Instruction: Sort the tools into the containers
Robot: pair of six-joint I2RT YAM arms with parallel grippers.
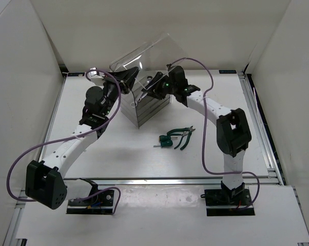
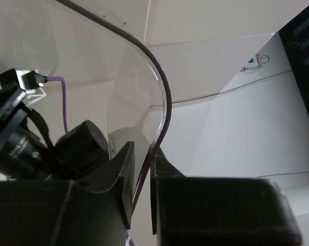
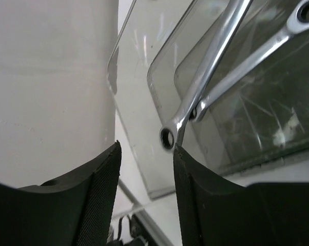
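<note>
Right gripper (image 3: pixel 147 149) is hanging half open, gripping nothing, with two silver wrenches (image 3: pixel 211 66) lying just past its tips in a smoky-clear drawer (image 3: pixel 257 118). Left gripper (image 2: pixel 143 156) is pinching the edge of the clear curved panel (image 2: pixel 162 97) of the organiser (image 1: pixel 144 107) (it is raised above the stack). Pliers (image 1: pixel 184 137) and two green screwdrivers (image 1: pixel 166 141) are lying together on the white table (image 1: pixel 118 148) nearby, white walls (image 1: pixel 21 61) boxing everything in. Lettering on a black part of the right arm is showing, too small to read.
</note>
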